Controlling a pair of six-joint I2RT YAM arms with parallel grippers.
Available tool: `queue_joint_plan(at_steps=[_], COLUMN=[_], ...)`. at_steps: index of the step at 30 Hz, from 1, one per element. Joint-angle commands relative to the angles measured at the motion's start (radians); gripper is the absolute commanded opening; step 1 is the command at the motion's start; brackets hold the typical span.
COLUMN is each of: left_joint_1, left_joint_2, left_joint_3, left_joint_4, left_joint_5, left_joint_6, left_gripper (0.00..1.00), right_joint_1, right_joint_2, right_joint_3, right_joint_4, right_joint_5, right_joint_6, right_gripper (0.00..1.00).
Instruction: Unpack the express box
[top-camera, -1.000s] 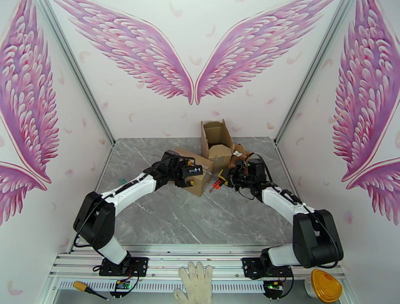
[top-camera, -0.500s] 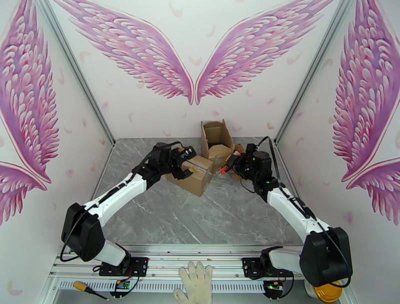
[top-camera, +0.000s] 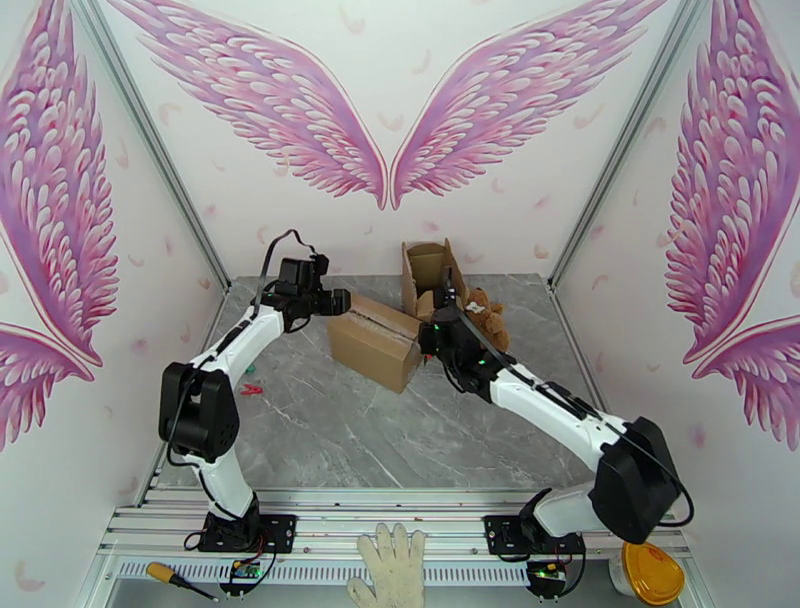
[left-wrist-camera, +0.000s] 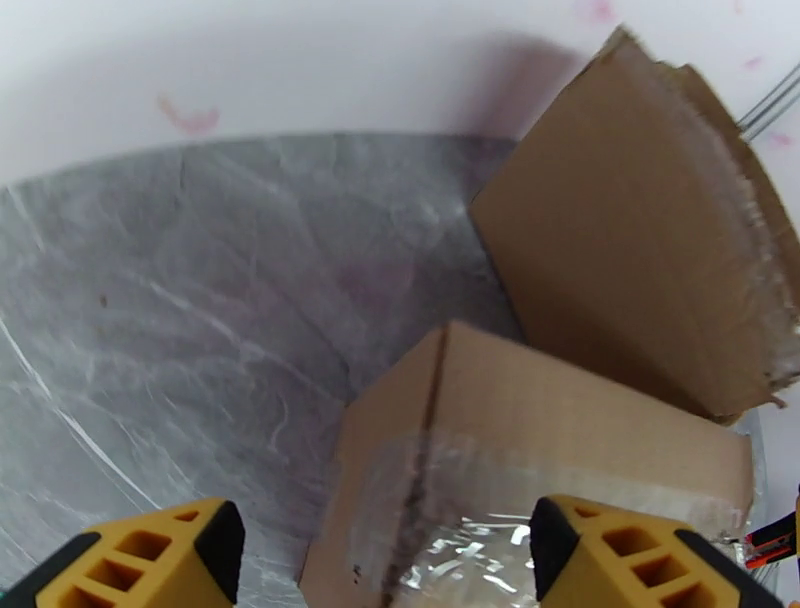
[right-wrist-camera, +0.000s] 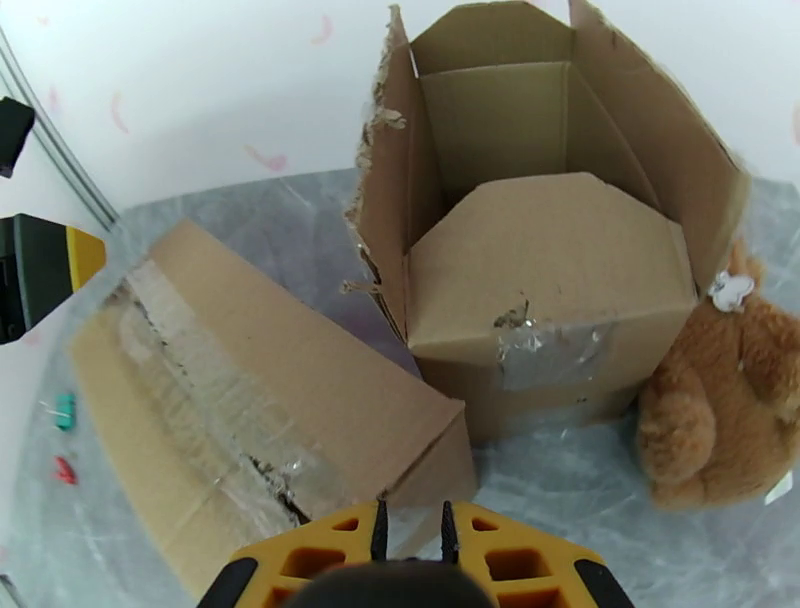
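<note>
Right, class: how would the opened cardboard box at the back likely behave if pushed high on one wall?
The opened box shows an empty-looking inside, so it is probably light and apt to tip or slide. Its raised flaps, one torn along the edge, would likely flex first. The teddy bear beside it might cushion a push that way.

The box (right-wrist-camera: 300, 375) was matt brown cardboard, its seam under glossy, crinkled clear tape (right-wrist-camera: 190, 365). The open box (right-wrist-camera: 545, 260) at one o'clock of it had rough, torn paper edges. The bear (right-wrist-camera: 710, 420) was fuzzy plush. The table (top-camera: 350, 430) looked like smooth grey marble with a slight sheen.
</note>
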Motion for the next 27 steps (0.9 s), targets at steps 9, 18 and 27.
queue_joint_plan(at_steps=[9, 18, 27], left_joint_1=[0.001, -0.050, 0.003], left_joint_2=[-0.291, -0.724, -0.601], left_joint_3=[-0.401, -0.690, -0.368], left_joint_4=[0.215, 0.080, -0.084], left_joint_5=[0.150, -0.206, -0.167], left_joint_6=[-0.232, -0.364, -0.072], left_gripper=[0.78, 0.82, 0.88], right_joint_1=[0.025, 0.027, 0.026], right_joint_2=[0.138, 0.220, 0.073], right_joint_3=[0.106, 0.218, 0.182], right_joint_4=[0.109, 0.122, -0.013], right_joint_5=[-0.045, -0.197, -0.080], right_joint_6=[-0.165, -0.241, -0.205], right_gripper=[0.00, 0.00, 0.00])
